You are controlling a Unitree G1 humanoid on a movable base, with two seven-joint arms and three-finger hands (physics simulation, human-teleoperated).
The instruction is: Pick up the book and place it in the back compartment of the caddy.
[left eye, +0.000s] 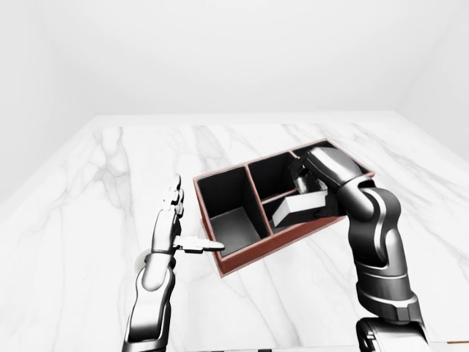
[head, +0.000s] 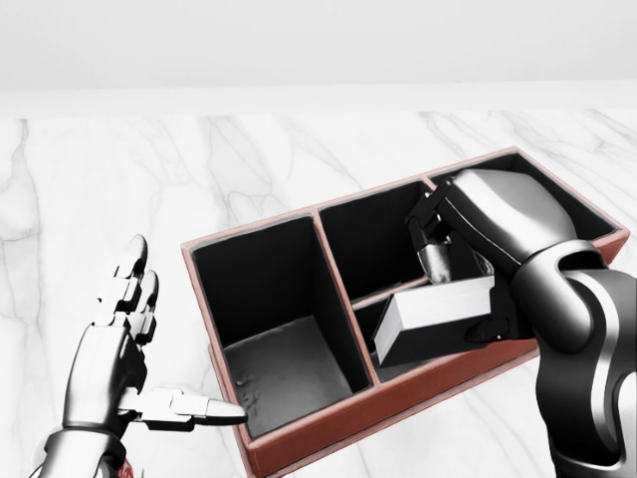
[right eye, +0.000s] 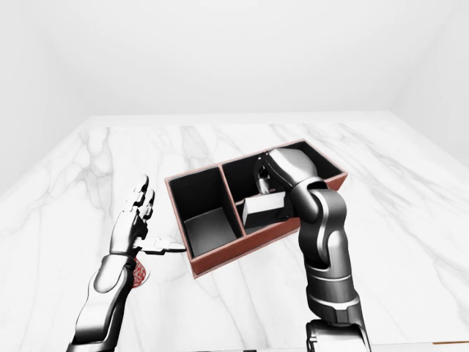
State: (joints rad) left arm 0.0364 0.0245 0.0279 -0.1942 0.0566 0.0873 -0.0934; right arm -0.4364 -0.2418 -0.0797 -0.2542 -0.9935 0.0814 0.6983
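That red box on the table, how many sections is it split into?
4 visible in the caddy: a large one at the head view's left, two smaller in the middle, top and bottom, one at the far right. The right hand and book partly cover them.

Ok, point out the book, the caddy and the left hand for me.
book (head: 438,321), head view, on its pale long side.
caddy (head: 328,433), head view, on its red lower wall.
left hand (head: 105,363), head view, on the back of the palm.

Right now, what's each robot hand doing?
Left robot hand: open, holding nothing, beside the caddy.
Right robot hand: closed on the book.
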